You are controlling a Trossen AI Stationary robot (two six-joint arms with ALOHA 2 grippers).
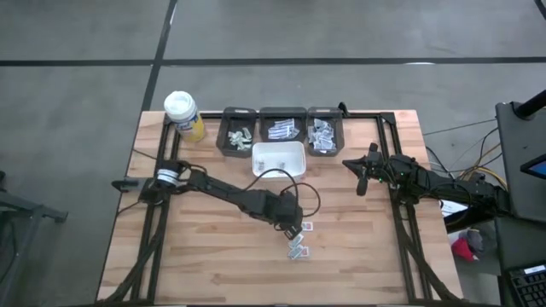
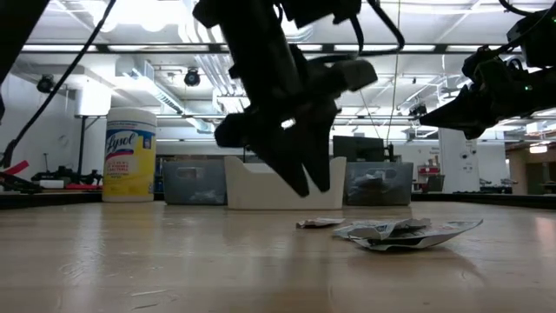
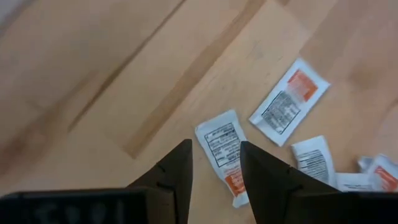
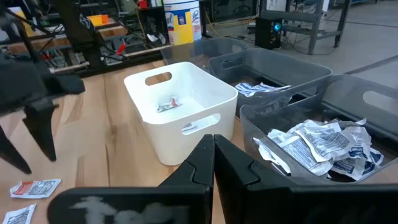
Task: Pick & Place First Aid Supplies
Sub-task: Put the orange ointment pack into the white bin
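The pale butcher-block wooden desk (image 1: 213, 264) stood on grey concrete floor (image 1: 77, 94), with a bright workshop ceiling in the low view. At lower centre of the high view, small white paper first aid packets (image 1: 298, 249) lay loose beneath the left claw (image 1: 293, 228), its fingers apart and empty. The right claw (image 1: 362, 177), pressed together, hovered at right beside the dark bins (image 1: 281, 130) and white plastic tub (image 1: 278, 159).

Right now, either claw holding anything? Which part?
Nothing held. Left claw is open above a packet, not gripping it. Right claw is shut and empty, near the bins.
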